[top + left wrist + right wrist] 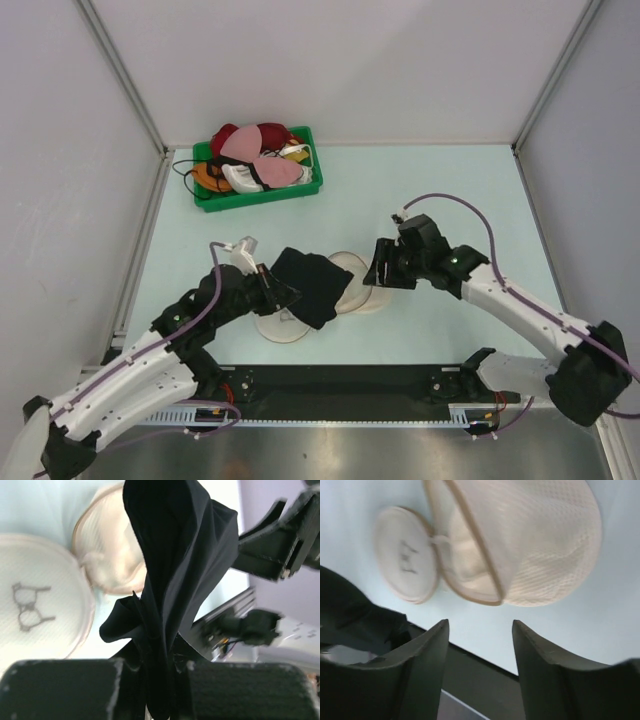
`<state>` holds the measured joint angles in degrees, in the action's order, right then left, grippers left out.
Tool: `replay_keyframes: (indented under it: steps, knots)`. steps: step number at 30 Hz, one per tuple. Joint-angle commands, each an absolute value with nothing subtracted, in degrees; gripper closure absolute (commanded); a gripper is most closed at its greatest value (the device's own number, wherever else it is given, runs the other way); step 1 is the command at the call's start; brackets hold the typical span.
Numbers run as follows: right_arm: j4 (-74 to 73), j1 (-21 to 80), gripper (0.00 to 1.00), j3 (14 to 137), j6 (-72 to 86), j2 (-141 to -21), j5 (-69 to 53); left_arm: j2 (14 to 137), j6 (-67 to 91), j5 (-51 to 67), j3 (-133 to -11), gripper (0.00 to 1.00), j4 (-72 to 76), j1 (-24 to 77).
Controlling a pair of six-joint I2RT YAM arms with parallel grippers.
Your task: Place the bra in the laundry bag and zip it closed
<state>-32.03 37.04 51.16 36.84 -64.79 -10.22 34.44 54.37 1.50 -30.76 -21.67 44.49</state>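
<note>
The black bra [310,285] hangs from my left gripper [272,285], which is shut on it; in the left wrist view the dark fabric [175,580] rises from between the jaws. It hovers over the cream mesh laundry bag [352,282], whose disc lid [283,325] lies flipped open on the table. In the left wrist view the lid [40,600] sits left and the open bag [110,565] behind the bra. My right gripper [378,268] is open and empty just right of the bag; its view shows the bag [530,545] and lid [405,555] ahead of the gripper [480,630].
A green plastic bin [258,168] with red, pink, white and orange bras stands at the back left. A black rail [340,385] runs along the near edge between the arm bases. White walls enclose the table on three sides.
</note>
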Motion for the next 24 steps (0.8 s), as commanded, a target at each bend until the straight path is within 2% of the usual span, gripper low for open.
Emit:
replay_keyframes:
  steps: [1, 11, 14, 17, 18, 19, 24]
  knots:
    - [-28.92, 37.26, 0.46, 49.4, 32.7, -69.69, -7.38, 37.96, 50.02, 9.93, -28.48, 1.0, -17.14, 42.45]
    - [-19.35, 38.94, 0.53, 45.62, 32.87, -76.19, -5.45, 47.0, 45.53, 23.37, -27.95, 1.0, -12.49, 36.21]
    - [-17.5, 39.11, 0.64, 46.23, 32.44, -79.01, -5.71, 50.43, 44.74, 26.09, -28.48, 1.0, -10.9, 35.6]
    - [-18.28, 39.72, 0.85, 47.63, 31.82, -80.59, -4.92, 54.22, 45.35, 32.94, -28.3, 1.0, -6.6, 34.19]
    - [-18.8, 40.07, 0.95, 47.98, 31.12, -80.68, -4.14, 57.19, 46.05, 34.53, -28.21, 1.0, -3.81, 33.93]
    - [-19.68, 40.77, 0.99, 48.34, 30.85, -80.51, -3.52, 58.78, 46.49, 36.28, -28.21, 1.0, -2.21, 33.58]
    - [-21.0, 40.96, 1.0, 46.94, 30.5, -77.44, -1.68, 69.24, 47.29, 42.36, -30.67, 1.0, 2.28, 33.4]
